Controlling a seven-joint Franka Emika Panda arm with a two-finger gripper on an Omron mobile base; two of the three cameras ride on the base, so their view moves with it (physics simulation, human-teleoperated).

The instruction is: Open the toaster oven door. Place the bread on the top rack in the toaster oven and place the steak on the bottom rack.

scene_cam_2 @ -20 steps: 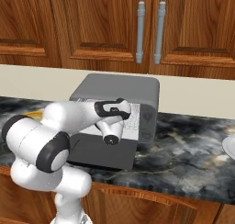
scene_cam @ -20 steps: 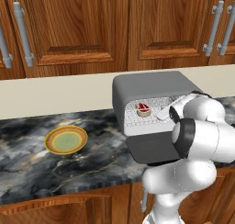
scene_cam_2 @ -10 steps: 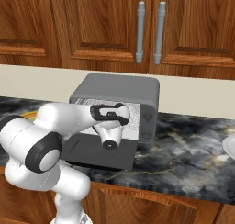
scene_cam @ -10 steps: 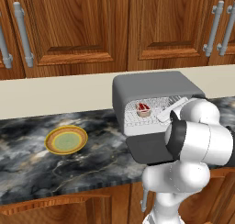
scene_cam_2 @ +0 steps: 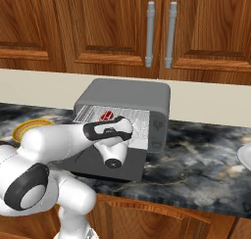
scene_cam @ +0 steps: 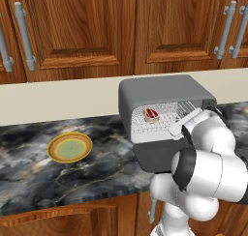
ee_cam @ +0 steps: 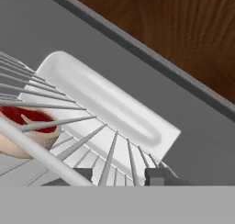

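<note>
One steak [scene_cam: 151, 114] lay on a wire rack inside the toaster oven [scene_cam: 164, 95], above the lowered toaster oven door [scene_cam: 155, 155]; probably soft and slippery, best pinched across its edges. From the right, the arm reached inside. The hand camera showed the pincer [ee_cam: 119, 176] half-open around rack wires, gripping nothing.

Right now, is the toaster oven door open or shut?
Open: the toaster oven door lies flat forward, exposing the wire rack and the steak.
</note>
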